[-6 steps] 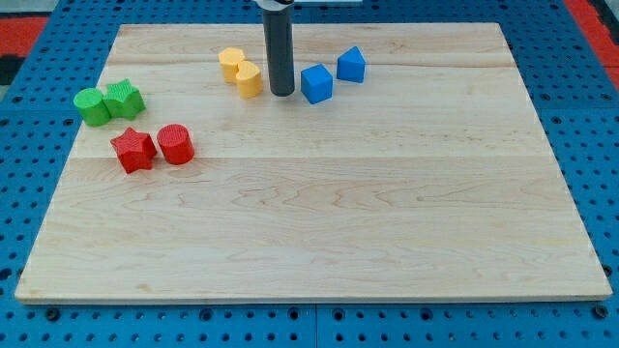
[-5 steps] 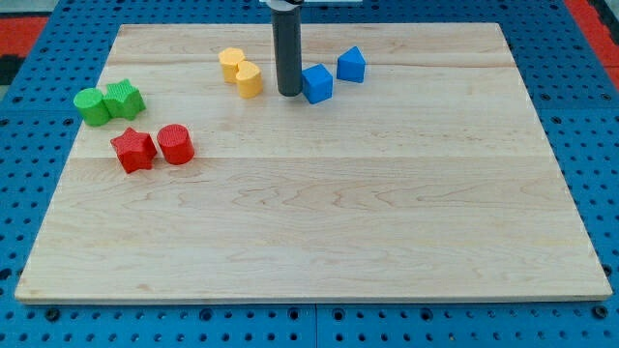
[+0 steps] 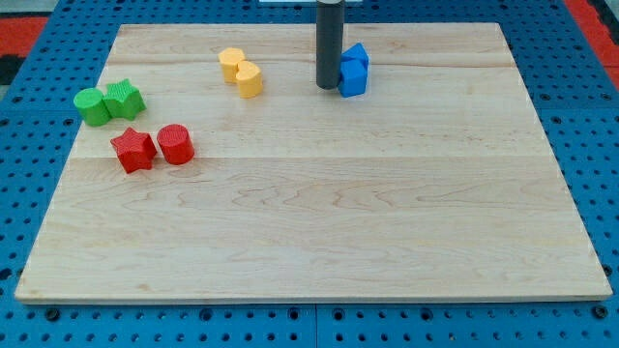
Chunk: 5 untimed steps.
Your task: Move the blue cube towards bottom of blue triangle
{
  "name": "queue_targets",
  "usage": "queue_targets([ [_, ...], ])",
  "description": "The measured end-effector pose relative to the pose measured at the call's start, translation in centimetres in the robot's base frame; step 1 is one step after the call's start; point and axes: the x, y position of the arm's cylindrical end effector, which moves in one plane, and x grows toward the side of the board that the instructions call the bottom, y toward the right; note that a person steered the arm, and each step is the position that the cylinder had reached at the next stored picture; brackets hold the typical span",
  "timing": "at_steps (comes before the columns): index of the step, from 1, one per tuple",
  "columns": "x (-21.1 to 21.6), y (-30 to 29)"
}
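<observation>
My tip (image 3: pixel 329 87) rests against the left side of the blue cube (image 3: pixel 352 78), near the board's (image 3: pixel 319 213) top edge. The cube touches the bottom of the blue triangle (image 3: pixel 357 54). There's no claw, just a rod

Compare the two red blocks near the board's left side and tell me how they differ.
Shape: the red star has pointed arms, while the red cylinder is round with a flat circular top. Position: the star lies toward the view's left, the cylinder just to its right, slightly nearer the view's top. Both are the same red and sit close together on the wooden board.
</observation>
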Motion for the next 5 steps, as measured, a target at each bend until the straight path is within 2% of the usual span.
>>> queue_targets([
  [3, -0.5, 0.0],
  [5, 2.8, 1.2],
])
